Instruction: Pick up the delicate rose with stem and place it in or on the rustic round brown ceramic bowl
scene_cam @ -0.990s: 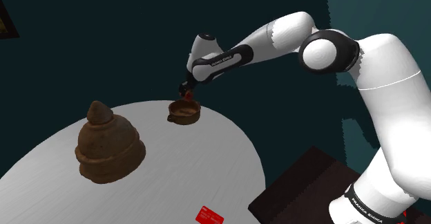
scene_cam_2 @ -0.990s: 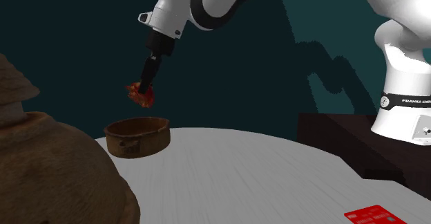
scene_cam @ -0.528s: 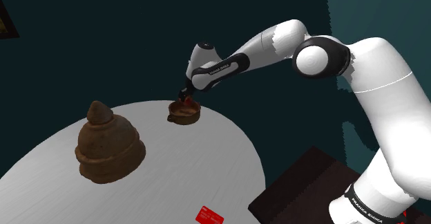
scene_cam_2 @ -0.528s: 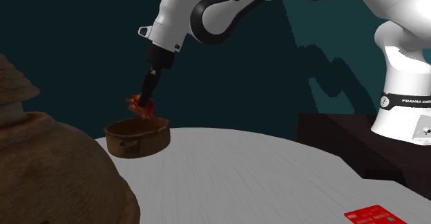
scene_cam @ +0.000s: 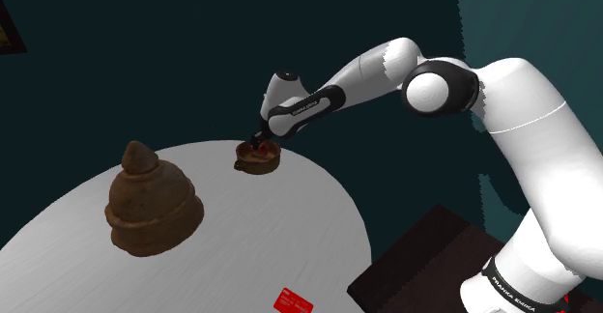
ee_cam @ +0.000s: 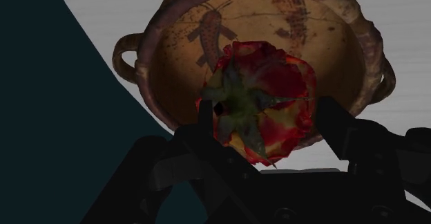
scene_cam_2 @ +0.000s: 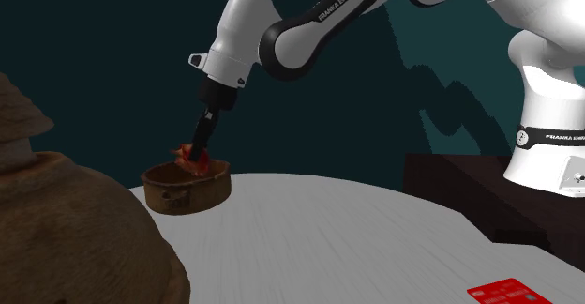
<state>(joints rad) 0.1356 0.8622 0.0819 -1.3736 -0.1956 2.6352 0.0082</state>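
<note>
Hanging over the hollow of the brown bowl (ee_cam: 255, 19) at about rim height, the red-and-yellow rose (ee_cam: 261, 108) sits clasped between the black gripper's (scene_cam_2: 194, 151) fingers; placing is in hand, and next likely comes a gentle release.

The bowl (scene_cam: 259, 163) is set at the desk's (scene_cam: 280, 226) far edge — the rose (ee_cam: 266, 95), clasped by the claw (ee_cam: 265, 122), is held within its rim; a tiered mound (scene_cam: 152, 202) is placed nearer.
</note>
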